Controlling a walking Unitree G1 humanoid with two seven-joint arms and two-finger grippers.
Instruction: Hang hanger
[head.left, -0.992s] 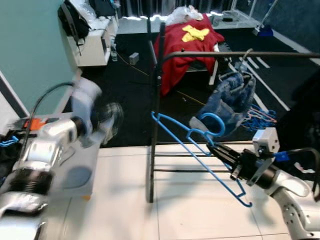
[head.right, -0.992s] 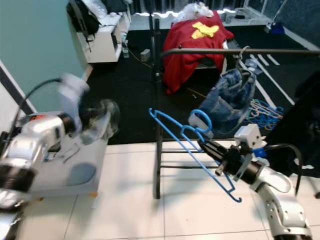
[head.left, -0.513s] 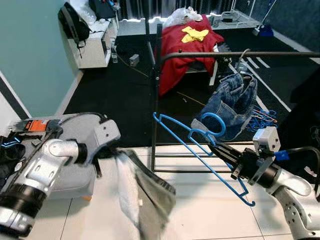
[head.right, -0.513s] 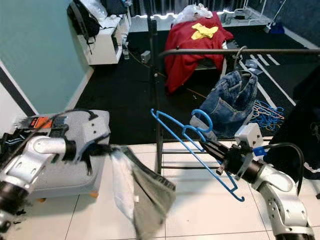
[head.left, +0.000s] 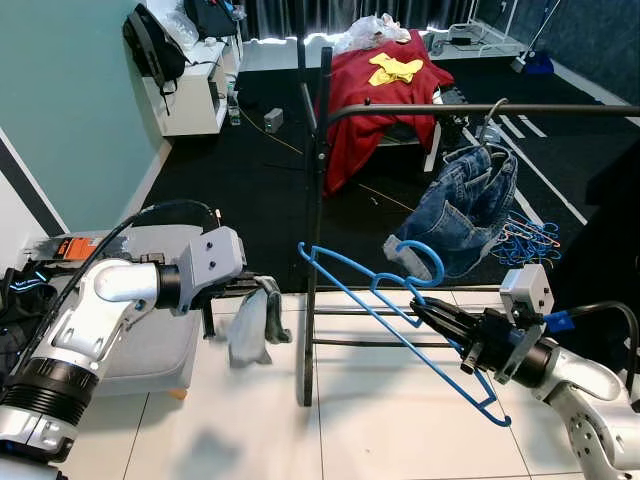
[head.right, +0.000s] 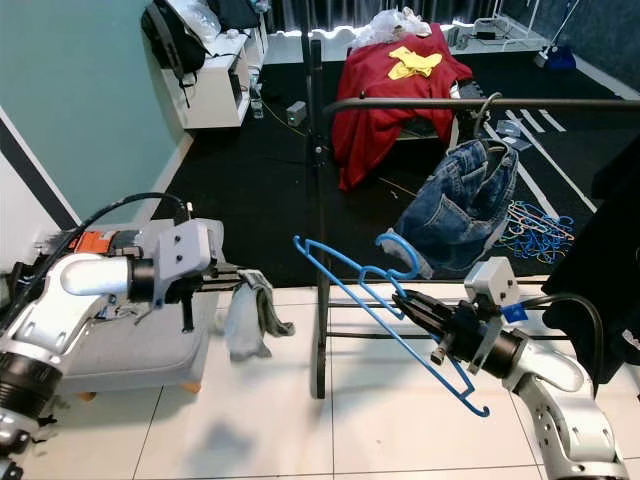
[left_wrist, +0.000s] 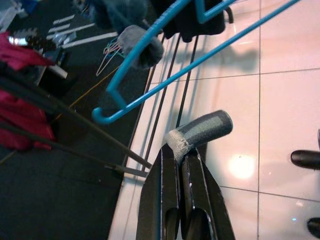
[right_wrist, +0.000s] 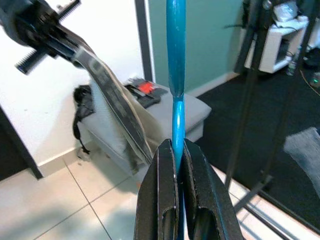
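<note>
Left arm bent and raised at chest height, left gripper (head.left: 248, 290) reaching inward, fingers (left_wrist: 176, 186) pinched on a grey cloth (head.left: 252, 322), right arm extended forward and low, right gripper (head.left: 432, 317) clamped on a blue hanger (head.left: 392, 325)

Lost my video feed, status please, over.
Right end effector shut on blue hanger. Left end effector shut on grey cloth. Rail above, jeans hanging there.

floor (head.left: 400, 440): white tile near, black carpet beyond | rack (head.left: 312, 250) stands on it | hangers pile (head.left: 525, 238) on carpet
</note>
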